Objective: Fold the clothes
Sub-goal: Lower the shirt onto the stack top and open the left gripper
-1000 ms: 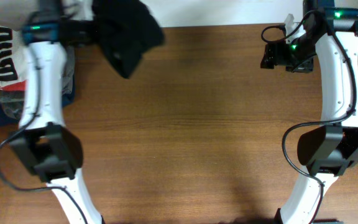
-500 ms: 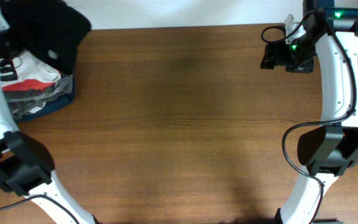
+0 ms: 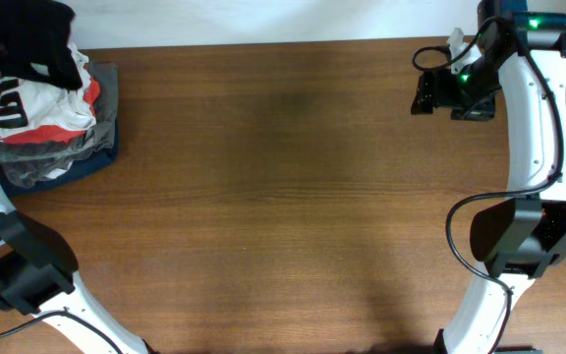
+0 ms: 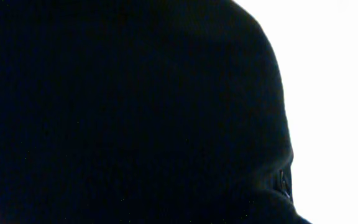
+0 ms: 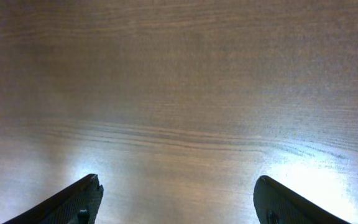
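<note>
Your black T-shirt [image 3: 26, 37] is at the far left corner of the desk [image 3: 283, 197], over the back of a pile topped by a white printed garment [image 3: 39, 110]. Black cloth fills the left wrist view and hides your left end effector, so you cannot tell its state. Your right end effector [image 5: 176, 180] has its fingers apart above bare wood.

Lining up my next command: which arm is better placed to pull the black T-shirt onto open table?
Left. The black T-shirt is over the clothes pile at the left end of the table, and black fabric fills the left wrist view. The right gripper is open over bare wood at the opposite end.
</note>
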Robot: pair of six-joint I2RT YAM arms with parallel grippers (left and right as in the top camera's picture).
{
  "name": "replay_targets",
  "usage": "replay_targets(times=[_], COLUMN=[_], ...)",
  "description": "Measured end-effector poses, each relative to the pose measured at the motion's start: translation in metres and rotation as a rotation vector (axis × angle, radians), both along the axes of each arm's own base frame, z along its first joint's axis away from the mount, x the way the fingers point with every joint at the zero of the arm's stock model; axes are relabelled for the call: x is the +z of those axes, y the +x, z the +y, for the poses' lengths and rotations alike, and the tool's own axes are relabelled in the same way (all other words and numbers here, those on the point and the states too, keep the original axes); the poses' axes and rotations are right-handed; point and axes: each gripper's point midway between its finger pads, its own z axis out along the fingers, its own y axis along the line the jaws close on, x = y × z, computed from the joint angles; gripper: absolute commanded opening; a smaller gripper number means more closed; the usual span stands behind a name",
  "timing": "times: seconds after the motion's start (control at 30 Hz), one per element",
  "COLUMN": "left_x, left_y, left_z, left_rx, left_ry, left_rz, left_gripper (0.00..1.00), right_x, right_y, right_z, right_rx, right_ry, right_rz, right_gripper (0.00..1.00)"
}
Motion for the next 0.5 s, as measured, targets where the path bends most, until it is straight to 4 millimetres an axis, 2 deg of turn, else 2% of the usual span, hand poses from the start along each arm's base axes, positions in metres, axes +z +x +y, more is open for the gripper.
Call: replay_targets(times=[0.1, 0.2, 0.33, 0.43, 0.5], left_x=[-0.002, -0.016, -0.064, -0.105, -0.125], left_y=[0.006, 0.021, 0.034, 0.035, 0.031], left_z=[0.005, 0.010, 0.015, 0.020, 0.022], left_rx=[0.036, 0.029, -0.002, -0.021, -0.042], left_ry=[-0.038, -0.069, -0.139, -0.191, -0.226], left_rz=[-0.021, -0.048, -0.016, 0.033, 0.063], left_gripper=[0.01, 0.01, 0.01, 0.01, 0.01], right_x=[0.000, 0.000, 0.000, 0.000, 0.000], right_y=[-0.001, -0.001, -0.001, -0.001, -0.001], right_z=[0.000, 0.001, 0.001, 0.001, 0.001], right_rx=[0.000, 0.000, 0.001, 0.001, 0.001], right_ry=[0.001, 0.004, 0.006, 0.007, 0.008], right_rz=[0.006, 0.005, 0.006, 0.005, 0.005], right_gripper=[0.83, 0.83, 0.83, 0.83, 0.83])
